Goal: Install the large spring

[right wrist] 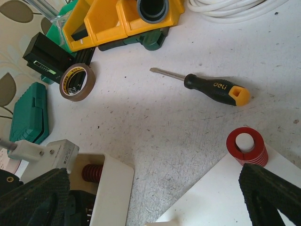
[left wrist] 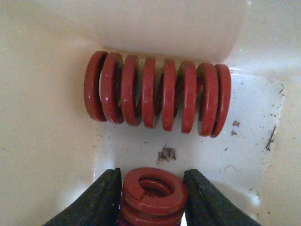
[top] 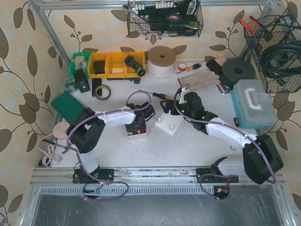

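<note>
In the left wrist view my left gripper (left wrist: 153,176) is shut on a red spring (left wrist: 153,195) that stands on end inside a white box (left wrist: 47,117); both dark fingers press its sides. A wider red spring (left wrist: 157,96) lies on its side farther back in that box. The one on its side is the larger of the two. In the top view the left gripper (top: 137,123) reaches down into the box (top: 129,134). My right gripper (right wrist: 153,195) is open and holds nothing, over the edge of a white base plate (right wrist: 225,197). One more red spring (right wrist: 247,147) sits on a peg of that plate.
A black and yellow screwdriver (right wrist: 211,87) and a tape roll (right wrist: 76,82) lie beyond the plate. Yellow bins (top: 115,63), a white cable coil (top: 161,60) and gloves (top: 202,77) line the back. A green case (top: 68,106) sits left, a blue-lidded box (top: 254,101) right.
</note>
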